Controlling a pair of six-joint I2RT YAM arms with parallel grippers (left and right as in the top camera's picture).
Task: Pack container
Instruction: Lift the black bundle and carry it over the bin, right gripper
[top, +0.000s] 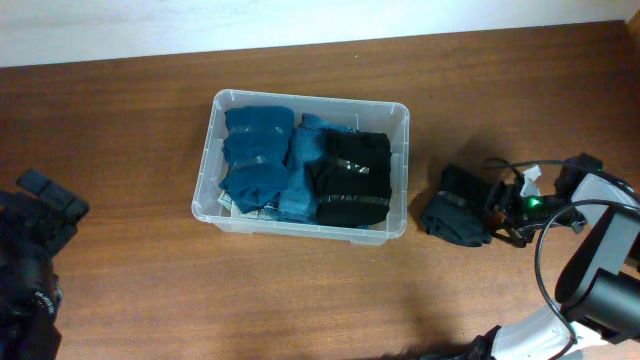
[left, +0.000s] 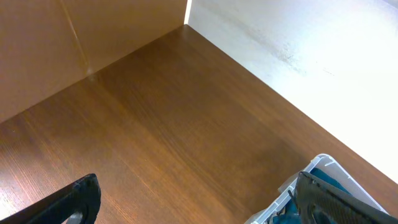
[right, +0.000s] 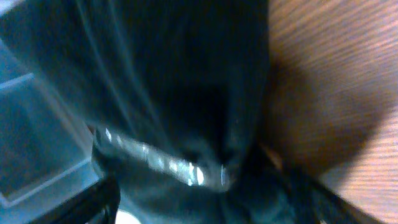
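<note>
The clear plastic container (top: 310, 99) sits mid-table and holds folded blue garments (top: 258, 150) on its left and a folded black garment (top: 350, 180) on its right. Another black garment (top: 455, 215) with a shiny band lies on the table just right of the container. My right gripper (top: 497, 212) is at this garment's right side. In the right wrist view the black garment (right: 186, 93) fills the frame between my spread fingers (right: 208, 199). My left gripper (left: 196, 186) is open and empty at the far left (top: 48, 198), with a container corner (left: 323, 163) beside its right finger.
The wooden table (top: 120, 120) meets a pale wall along its back edge. Cables and a green light (top: 533, 203) sit on the right arm's wrist. The right arm's base is at the bottom right (top: 600, 290).
</note>
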